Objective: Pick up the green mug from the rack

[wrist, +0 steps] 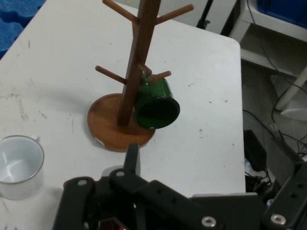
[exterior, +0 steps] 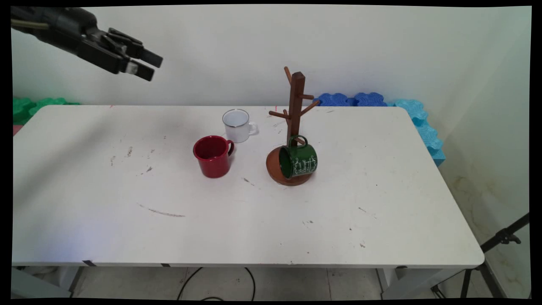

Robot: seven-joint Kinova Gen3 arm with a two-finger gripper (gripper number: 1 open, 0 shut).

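Hanging high over the white table's [exterior: 84,203] far left and holding nothing, the gripper [exterior: 146,67] had its fingers parted, well apart from the green mug [exterior: 299,161] hung by its handle on the wooden mug tree's [exterior: 295,106] low peg, the red mug [exterior: 213,156] and white mug [exterior: 237,125] standing just left.

The main view looks down from above the near edge of the desk [exterior: 84,178], taking in all four edges and the wall behind. The hand view looks down from high over the desk, past the gripper's linkage. Both share the mug tree [exterior: 295,123] [wrist: 132,86] and white mug [exterior: 237,125] [wrist: 18,165].
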